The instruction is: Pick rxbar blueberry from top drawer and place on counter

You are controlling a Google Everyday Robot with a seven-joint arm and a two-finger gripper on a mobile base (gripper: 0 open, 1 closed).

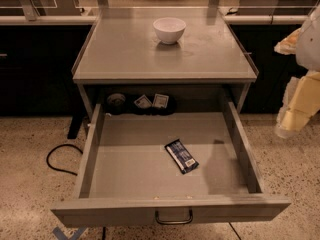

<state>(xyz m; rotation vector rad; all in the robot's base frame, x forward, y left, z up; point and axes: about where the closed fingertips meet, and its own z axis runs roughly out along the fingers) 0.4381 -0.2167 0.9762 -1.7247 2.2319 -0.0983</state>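
nothing legible. white label patch on rxbar blueberry (181, 156), lying in top drawer (130, 160): print too small to read. two packets (160, 101) at far end likewise. gripper (292, 116) hangs at right edge.

Counter (125, 51) carries white bowl (169, 29); end effector (294, 118) beside counter, right.

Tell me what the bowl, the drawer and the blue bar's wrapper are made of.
The white bowl looks like glazed ceramic, maybe plastic: smooth, shiny. The top drawer looks like matte grey metal: thin flat walls. The rxbar blueberry wrapper seems plastic film: slight sheen. The gripper is at the right edge.
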